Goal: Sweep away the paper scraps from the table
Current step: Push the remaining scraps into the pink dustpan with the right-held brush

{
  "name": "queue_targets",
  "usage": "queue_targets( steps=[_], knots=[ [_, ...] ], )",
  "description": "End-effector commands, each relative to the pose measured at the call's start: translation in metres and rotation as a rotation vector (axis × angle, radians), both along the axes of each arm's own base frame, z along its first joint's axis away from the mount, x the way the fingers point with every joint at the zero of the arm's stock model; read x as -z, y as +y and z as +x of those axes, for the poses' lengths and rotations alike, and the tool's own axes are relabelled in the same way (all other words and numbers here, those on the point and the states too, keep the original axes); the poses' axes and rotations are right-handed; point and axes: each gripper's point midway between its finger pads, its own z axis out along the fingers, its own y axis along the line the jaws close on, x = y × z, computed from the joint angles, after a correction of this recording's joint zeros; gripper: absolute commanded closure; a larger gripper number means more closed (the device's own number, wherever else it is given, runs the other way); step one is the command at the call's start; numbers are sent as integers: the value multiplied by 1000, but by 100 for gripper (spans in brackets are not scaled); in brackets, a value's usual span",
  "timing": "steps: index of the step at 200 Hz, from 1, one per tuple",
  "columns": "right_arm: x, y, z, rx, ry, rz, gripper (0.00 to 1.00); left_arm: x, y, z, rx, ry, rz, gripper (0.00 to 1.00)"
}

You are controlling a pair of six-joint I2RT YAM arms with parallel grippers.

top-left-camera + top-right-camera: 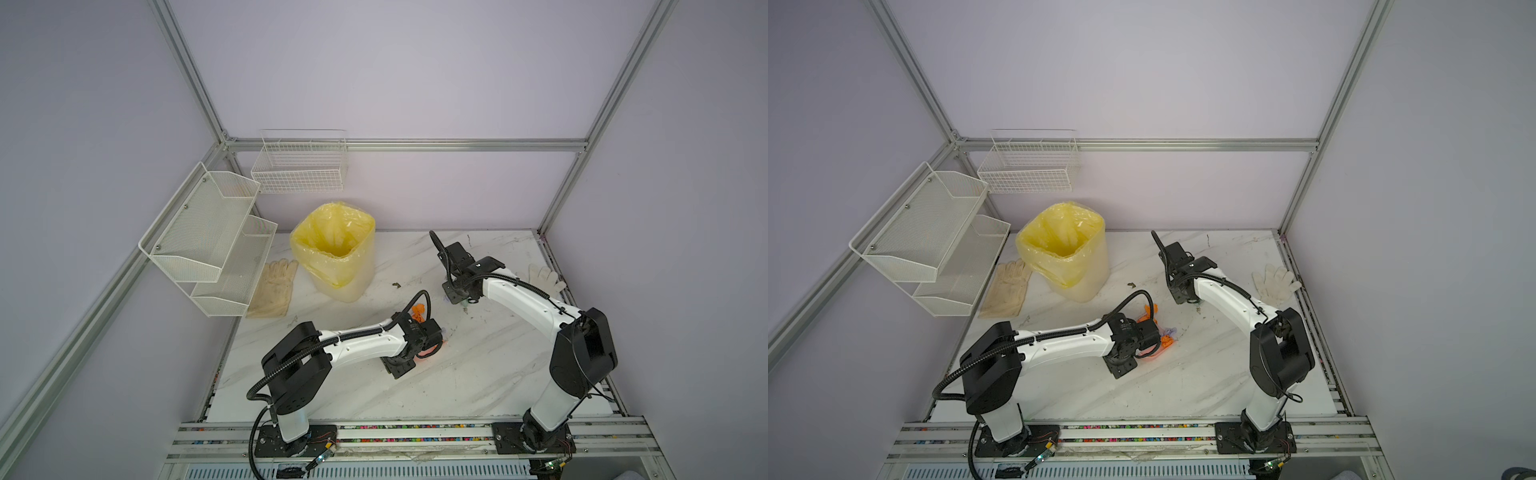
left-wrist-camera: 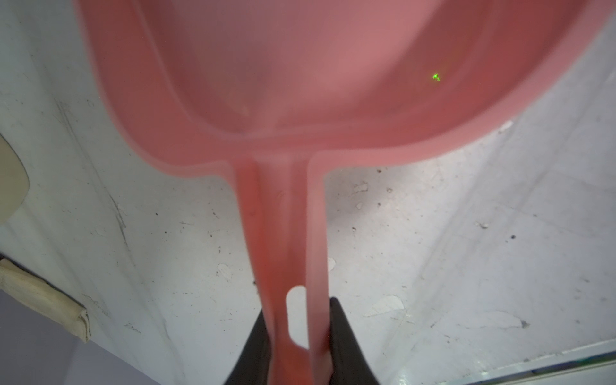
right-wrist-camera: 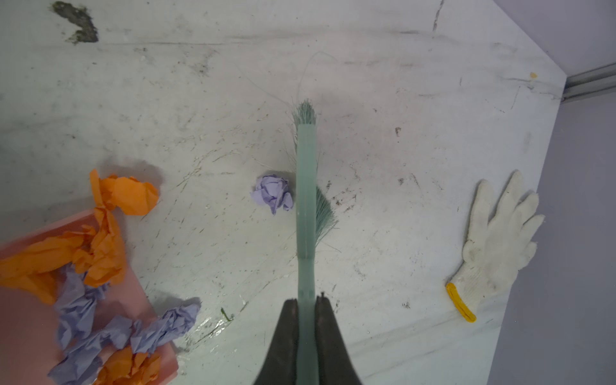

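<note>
The right gripper (image 3: 306, 300), jaws clamped on the green brush (image 3: 306, 186), holds its long head just right of 1 purple scrap (image 3: 274, 192) on the table (image 3: 383, 233); left and nearer lies the pink dustpan (image 3: 23, 340) with more paper scraps (image 3: 96, 253), handle clamped by the left gripper (image 2: 300, 310)

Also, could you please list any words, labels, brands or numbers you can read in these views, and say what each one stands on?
No text can be read.
Small white mark on the right arm's black wrist housing: too small to read.
Small white mark on the left arm's wrist housing: too small to read.
The pink dustpan, green brush, yellow-lined bin and white glove show no print.
</note>
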Motion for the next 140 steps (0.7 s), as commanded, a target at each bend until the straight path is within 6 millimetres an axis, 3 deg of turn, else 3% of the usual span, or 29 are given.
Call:
queue_targets(
  steps=[1,63,83,140],
  knots=[
    [-2,26,-26,-125,48,64,100,1,5,1,3,-15,10,95],
    [-14,42,-86,-246,135,156,100,1,7,5,-3,-31,17,95],
    [-30,53,-100,-284,142,251,100,2,10,8,-7,-34,23,95],
    [-55,76,-120,-321,209,420,100,-1,8,14,-15,-54,15,95]
  ],
)
